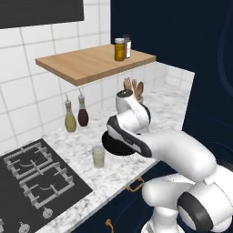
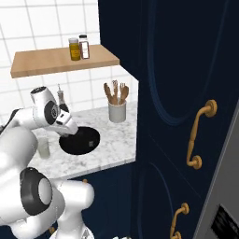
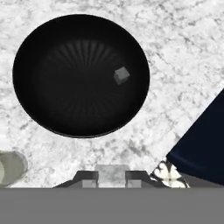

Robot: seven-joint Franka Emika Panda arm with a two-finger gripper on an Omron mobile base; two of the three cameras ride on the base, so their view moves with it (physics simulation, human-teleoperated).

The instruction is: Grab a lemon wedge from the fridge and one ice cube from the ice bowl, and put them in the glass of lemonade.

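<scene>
Between the nearly closed dark fingertips of the gripper [image 3: 111,175], a pale ice cube [image 3: 111,172] is held above the round black bowl [image 3: 30,105], where another cube [image 3: 121,75] is seen.

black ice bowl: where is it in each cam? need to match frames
Left base view: the black ice bowl sits centre, mostly hidden behind the arm's wrist, right of the glass of lemonade.
Right base view: left of centre, right of the glass.
Hand view: upper centre, an ice cube inside.
Shared landmark: the glass.
</scene>
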